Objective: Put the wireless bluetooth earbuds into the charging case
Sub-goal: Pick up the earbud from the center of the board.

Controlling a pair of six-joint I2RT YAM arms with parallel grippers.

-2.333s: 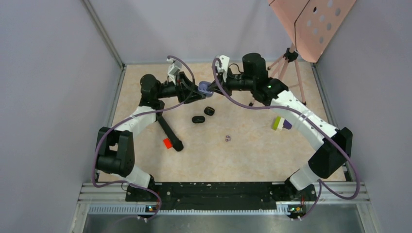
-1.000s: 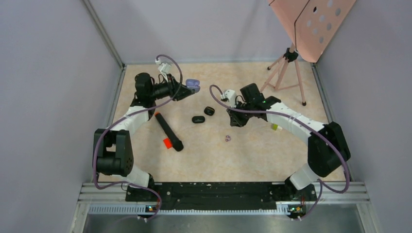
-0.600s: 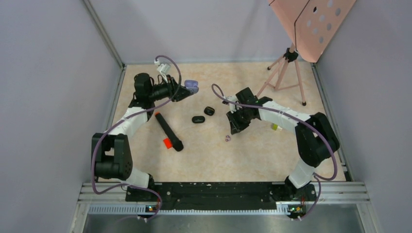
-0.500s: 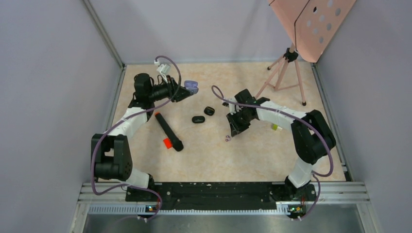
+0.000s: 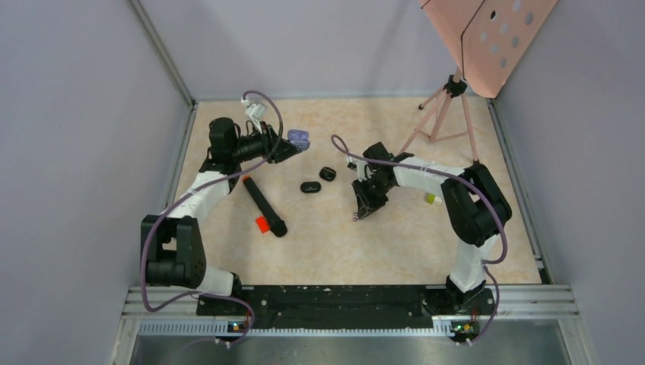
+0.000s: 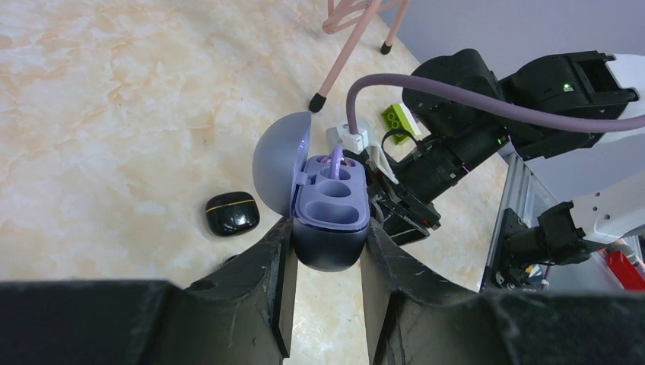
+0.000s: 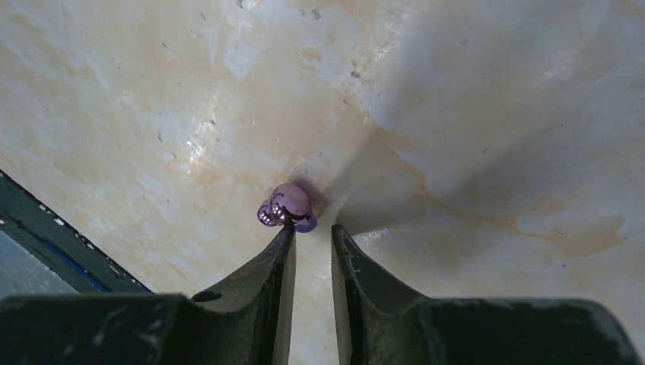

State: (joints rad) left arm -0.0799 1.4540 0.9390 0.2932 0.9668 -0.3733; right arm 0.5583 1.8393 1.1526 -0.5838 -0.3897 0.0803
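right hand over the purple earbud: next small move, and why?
Probably open the right hand a little wider first. The purple earbud lies just past the fingertips, off toward one finger, and the gap looks narrower than the bud. Going down now would likely push it aside rather than straddle it.

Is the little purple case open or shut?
Open. The purple case has its lid flipped up, so its earbud cups show, while the left claw holds it.
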